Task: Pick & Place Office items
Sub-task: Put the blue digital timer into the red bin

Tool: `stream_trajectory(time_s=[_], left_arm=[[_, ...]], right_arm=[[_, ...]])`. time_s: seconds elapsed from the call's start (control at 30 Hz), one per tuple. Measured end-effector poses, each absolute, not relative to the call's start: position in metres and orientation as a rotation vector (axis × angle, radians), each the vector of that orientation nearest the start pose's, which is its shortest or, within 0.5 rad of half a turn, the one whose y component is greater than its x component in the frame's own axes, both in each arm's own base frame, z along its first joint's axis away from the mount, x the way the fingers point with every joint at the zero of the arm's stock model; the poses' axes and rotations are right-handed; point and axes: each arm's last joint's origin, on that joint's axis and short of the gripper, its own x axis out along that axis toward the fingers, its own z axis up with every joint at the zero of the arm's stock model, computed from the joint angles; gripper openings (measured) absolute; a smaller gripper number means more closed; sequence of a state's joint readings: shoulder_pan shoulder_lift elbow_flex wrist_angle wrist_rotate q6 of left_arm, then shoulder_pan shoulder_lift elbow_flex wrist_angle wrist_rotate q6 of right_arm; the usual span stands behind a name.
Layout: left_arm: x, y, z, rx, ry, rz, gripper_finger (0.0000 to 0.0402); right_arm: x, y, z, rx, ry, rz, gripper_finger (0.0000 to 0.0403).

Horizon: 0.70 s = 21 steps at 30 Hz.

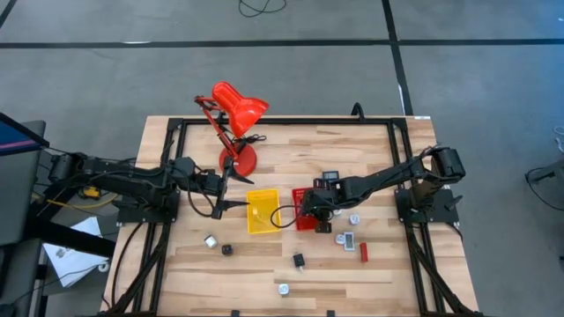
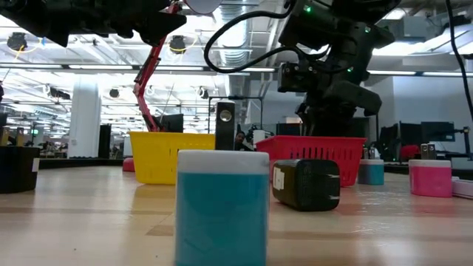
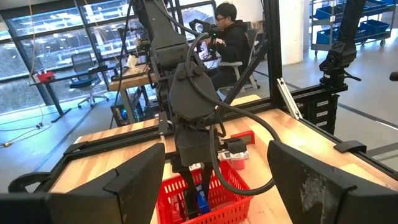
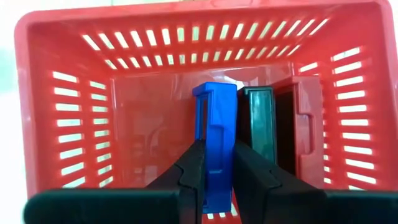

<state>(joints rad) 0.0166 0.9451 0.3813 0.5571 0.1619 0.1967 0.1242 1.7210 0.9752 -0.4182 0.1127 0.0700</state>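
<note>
My right gripper point(image 1: 308, 208) reaches down into the red tray point(image 1: 303, 220) and is shut on a flat blue rectangle point(image 4: 214, 127). A dark piece point(image 4: 260, 121) and a red piece point(image 4: 298, 124) stand on edge beside it inside the tray. My left gripper point(image 1: 236, 190) hovers open between the lamp base and the yellow tray point(image 1: 262, 211), holding nothing. Other small items lie loose on the table: a red one point(image 1: 363, 253), black ones point(image 1: 299, 260) and silvery ones point(image 1: 284, 288). My right gripper pinches the blue rectangle by its two flat faces, at the end nearest the gripper point(image 4: 214, 171), one finger point(image 4: 191, 174) on each side. The fingers come from above, pointing down into the red tray point(image 4: 74, 93), along the piece. It stands on edge; whether its far end touches the tray floor I cannot tell.
The red desk lamp point(image 1: 233, 114) stands on its base point(image 1: 240, 160) behind my left gripper. In the low view a blue block point(image 2: 222, 207) and a black adapter point(image 2: 307, 185) sit near the camera, a pink item point(image 2: 430, 177) to the right. A person sits beyond the table.
</note>
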Motion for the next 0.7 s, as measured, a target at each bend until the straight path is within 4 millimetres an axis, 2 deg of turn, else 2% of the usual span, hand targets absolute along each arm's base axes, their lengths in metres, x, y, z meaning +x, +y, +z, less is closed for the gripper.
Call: stream_trajectory(time_s=[0.33, 0.7], left_arm=[[0.2009, -0.0013, 0.2366, 0.196, -0.008, -0.146, 0.0278], [0.2009, -0.0013, 0.2367, 0.196, -0.008, -0.145, 0.0278]], right_arm=[[0.3155, 0.0362, 0.1534, -0.071, 1.164, -0.03, 0.0058], [0.315, 0.0361, 0.1531, -0.075, 1.171, -0.029, 0.0106]])
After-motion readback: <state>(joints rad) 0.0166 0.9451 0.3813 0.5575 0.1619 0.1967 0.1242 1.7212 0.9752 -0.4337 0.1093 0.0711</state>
